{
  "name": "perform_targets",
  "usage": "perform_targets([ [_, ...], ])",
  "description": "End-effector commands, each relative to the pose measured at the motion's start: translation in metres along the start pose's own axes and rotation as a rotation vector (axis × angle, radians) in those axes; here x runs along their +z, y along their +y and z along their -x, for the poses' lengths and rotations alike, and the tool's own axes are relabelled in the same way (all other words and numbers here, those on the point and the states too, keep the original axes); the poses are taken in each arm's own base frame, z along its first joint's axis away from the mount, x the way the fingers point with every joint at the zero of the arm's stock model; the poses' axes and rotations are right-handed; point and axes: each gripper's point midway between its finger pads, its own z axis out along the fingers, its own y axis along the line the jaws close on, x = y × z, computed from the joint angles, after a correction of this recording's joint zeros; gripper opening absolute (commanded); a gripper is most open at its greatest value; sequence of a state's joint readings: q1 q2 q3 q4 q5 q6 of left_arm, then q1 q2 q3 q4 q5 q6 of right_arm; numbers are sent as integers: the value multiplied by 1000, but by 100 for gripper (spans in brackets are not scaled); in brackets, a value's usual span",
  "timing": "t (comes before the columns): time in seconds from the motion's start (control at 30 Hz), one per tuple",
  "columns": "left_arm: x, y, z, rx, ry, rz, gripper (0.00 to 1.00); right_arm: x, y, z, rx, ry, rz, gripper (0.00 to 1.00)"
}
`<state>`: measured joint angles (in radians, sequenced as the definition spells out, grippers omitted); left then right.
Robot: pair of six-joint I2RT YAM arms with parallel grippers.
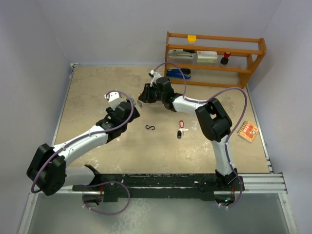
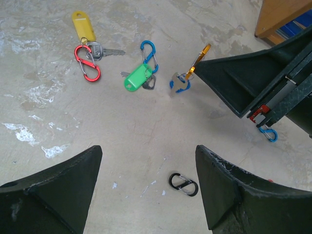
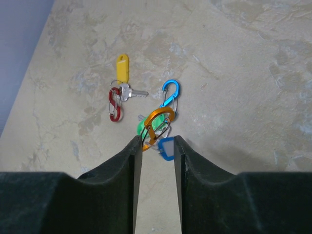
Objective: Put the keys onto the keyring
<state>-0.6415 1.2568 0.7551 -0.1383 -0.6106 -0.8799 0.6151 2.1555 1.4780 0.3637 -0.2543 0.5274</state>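
Currently the right gripper (image 3: 157, 139) has its fingers narrowly apart, flanking the orange keyring (image 3: 157, 122); clamped or not, cannot tell. A blue-tagged key (image 3: 167, 148) hangs at the keyring. The green-tagged key (image 2: 138, 78) lies just beyond the keyring, the yellow-tagged key (image 2: 84, 24) farther beyond. The left gripper (image 2: 148, 190) is spread wide and empty, and well short of the keyring.

Yellow tag (image 2: 83, 24), green tag (image 2: 137, 78), red clip (image 2: 87, 62)
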Motion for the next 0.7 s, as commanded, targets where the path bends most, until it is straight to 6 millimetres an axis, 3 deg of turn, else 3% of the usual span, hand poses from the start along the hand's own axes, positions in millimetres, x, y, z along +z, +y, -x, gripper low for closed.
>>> perform_targets([
  [0.0, -1, -2, 11, -36, -38, -5, 75, -1, 26, 38, -2, -87, 75, 37],
  [0.4, -1, -3, 11, -33, -38, -2, 75, -5, 15, 43, 22, -83, 41, 43],
  [0.67, -5, 3, 32, -43, -76, 17, 77, -1, 2, 35, 27, -36, -18, 43],
])
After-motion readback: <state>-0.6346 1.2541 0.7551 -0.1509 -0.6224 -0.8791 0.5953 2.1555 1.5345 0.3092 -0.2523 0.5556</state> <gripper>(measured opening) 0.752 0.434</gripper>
